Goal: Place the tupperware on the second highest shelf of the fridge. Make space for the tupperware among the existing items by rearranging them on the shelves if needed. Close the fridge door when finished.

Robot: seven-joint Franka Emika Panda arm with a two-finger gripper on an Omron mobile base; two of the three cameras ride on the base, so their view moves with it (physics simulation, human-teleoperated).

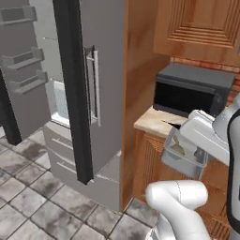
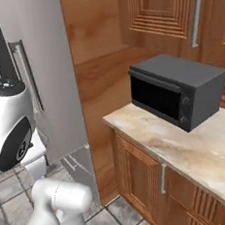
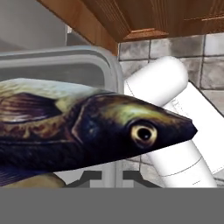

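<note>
Setting: a domestic kitchen, rendered. Evidence: tall grey fridge point(image 1: 101, 93) with both doors swung open, vertical silver bar handle point(image 1: 95, 84) and door bins point(image 1: 23, 56); ribbed wooden cabinets point(image 2: 165, 7) overhead and wooden base units point(image 2: 140, 180) beneath a pale marbled worktop point(image 2: 195, 145). Further evidence: dark microwave point(image 2: 178, 91) standing on that worktop against a strip of brick backsplash point(image 1: 201, 65), and mottled grey stone floor tiles point(image 1: 33, 206) in front of the fridge.
</note>
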